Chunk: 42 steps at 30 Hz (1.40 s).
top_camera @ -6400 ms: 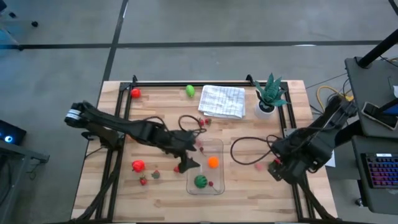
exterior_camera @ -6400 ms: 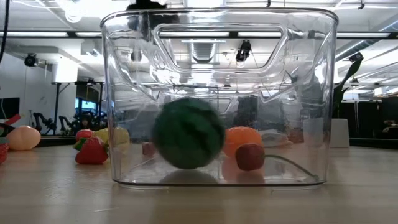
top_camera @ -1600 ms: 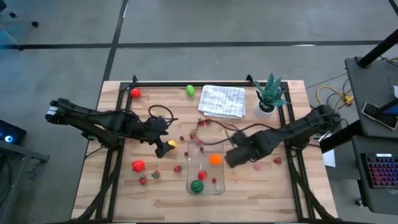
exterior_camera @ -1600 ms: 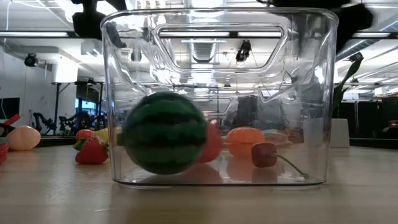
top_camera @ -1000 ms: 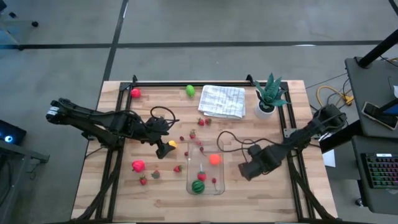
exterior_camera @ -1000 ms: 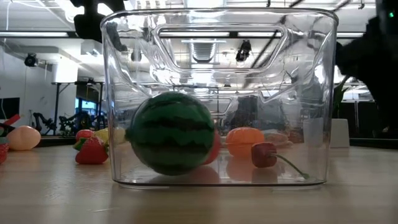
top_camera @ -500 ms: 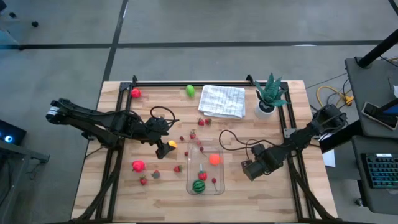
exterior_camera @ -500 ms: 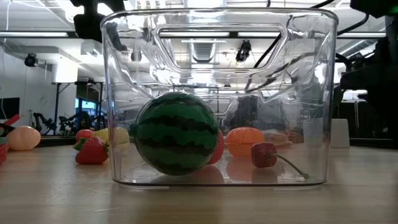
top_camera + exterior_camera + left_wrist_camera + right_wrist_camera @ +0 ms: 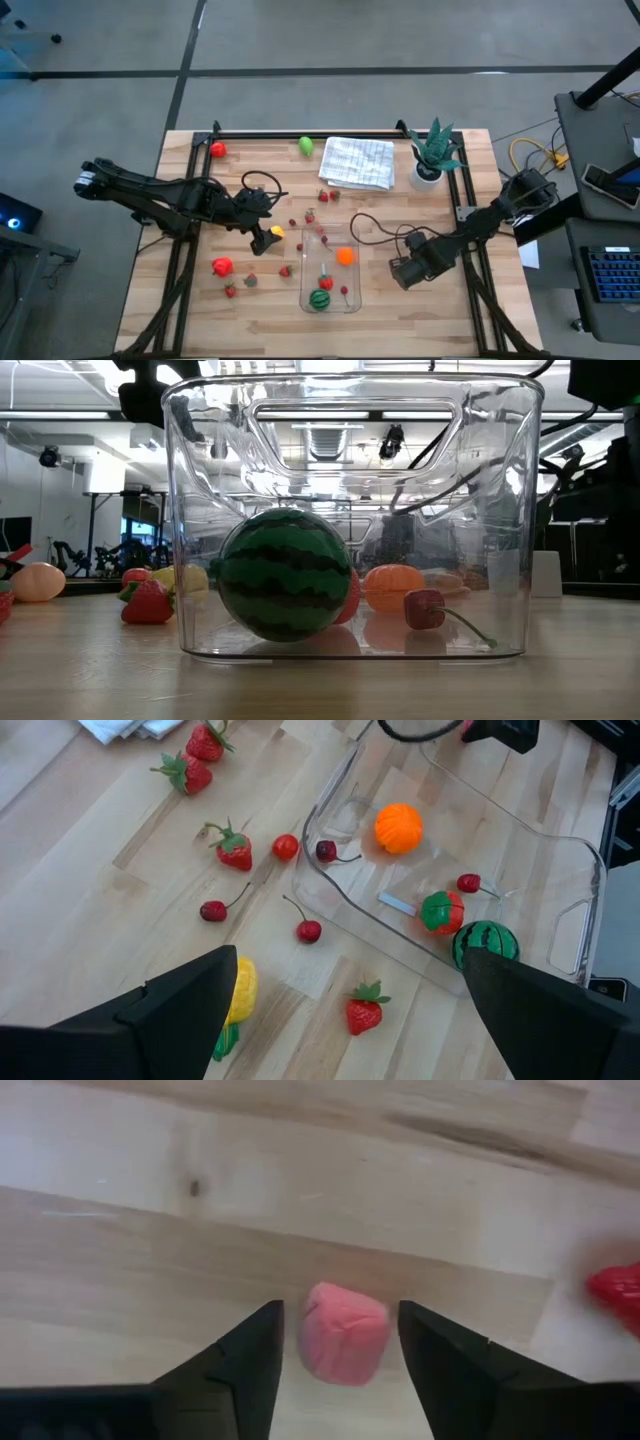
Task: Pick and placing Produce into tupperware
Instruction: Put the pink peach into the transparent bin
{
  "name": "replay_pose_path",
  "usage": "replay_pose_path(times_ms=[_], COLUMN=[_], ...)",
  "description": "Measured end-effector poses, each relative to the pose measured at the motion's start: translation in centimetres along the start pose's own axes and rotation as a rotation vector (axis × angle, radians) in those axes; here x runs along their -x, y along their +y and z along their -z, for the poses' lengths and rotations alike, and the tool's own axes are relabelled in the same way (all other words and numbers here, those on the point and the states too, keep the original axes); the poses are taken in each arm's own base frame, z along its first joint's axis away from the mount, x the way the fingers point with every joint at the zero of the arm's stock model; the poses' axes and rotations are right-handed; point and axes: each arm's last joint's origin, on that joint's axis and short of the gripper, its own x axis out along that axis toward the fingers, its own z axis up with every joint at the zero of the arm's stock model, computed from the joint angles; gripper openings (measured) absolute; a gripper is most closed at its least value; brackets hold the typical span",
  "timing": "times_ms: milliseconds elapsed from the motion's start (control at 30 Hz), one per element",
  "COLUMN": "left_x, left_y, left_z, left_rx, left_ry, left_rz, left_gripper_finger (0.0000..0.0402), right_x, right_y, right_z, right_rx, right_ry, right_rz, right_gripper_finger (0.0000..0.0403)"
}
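- The tupperware point(image 9: 331, 268) was seen near the front middle of the table point(image 9: 190, 310), a clear, rigid-looking tub; it was judged stiff and smooth-walled, and nothing suggested it needed to be moved.
- Inside it were found the striped melon point(image 9: 283, 574), an orange fruit point(image 9: 398, 827), a red piece and a cherry point(image 9: 424, 609).
- The left gripper point(image 9: 262, 238) was held over the boards to the tub's left, jaws spread wide and empty, with a yellow fruit point(image 9: 243, 990) just beside one finger and strawberries and cherries scattered near.
- The right gripper point(image 9: 340, 1355) was lowered to the tub's right, its fingers set either side of a pink fruit point(image 9: 343, 1332), narrow gaps showing on both sides; no contact could be confirmed.
- The pink fruit was judged light, small and probably hollow plastic, rounded and likely slippery, so a hold across its widest middle was thought safest.
- A red piece point(image 9: 617, 1290) lay near it, apart.
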Motion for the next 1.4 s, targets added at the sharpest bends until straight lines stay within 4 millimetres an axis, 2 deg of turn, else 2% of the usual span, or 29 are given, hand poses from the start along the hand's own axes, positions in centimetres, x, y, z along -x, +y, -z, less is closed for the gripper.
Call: replay_pose_path(times_ms=[167,400,567,633,733,867,933,1067,1200,1400], left_x=[0.0,0.0,0.0,0.0,0.0,0.0,0.0,0.0,0.0,0.0], left_y=[0.0,0.0,0.0,0.0,0.0,0.0,0.0,0.0,0.0,0.1], left_z=[0.0,-0.1,-0.1,-0.1,0.0,0.0,0.0,0.0,0.0,0.2], left_rx=[0.0,0.001,0.001,0.001,0.001,0.001,-0.001,-0.001,-0.003,-0.006], left_ry=[-0.001,-0.005,-0.005,-0.005,-0.005,-0.005,-0.005,-0.004,0.001,0.015], left_rz=[0.001,0.005,0.005,0.005,0.005,0.005,0.005,0.005,0.0,-0.012], left_gripper_finger=[0.0374,0.0374,0.0374,0.0374,0.0374,0.0374,0.0374,0.0374,0.0374,0.0374], right_x=[-0.1,0.0,1.2,2.7,6.0,10.9,12.1,12.6,12.4,11.9], right_y=[0.1,0.2,1.1,2.0,3.3,5.2,6.3,9.2,11.7,13.8], right_z=[0.0,0.1,0.3,0.5,0.6,0.3,-0.2,-1.6,-3.6,-5.4], right_rx=[0.0,0.006,0.026,0.045,0.082,0.223,0.317,0.485,0.531,0.579], right_ry=[0.003,0.004,0.002,-0.031,-0.155,-0.298,-0.298,-0.277,-0.284,-0.292], right_rz=[-0.014,-0.02,-0.073,-0.146,-0.306,-0.489,-0.522,-0.59,-0.633,-0.608], right_gripper_finger=[0.0173,0.0114,0.0091,0.0091,0.0096,0.0099,0.0099,0.01,0.0107,0.017])
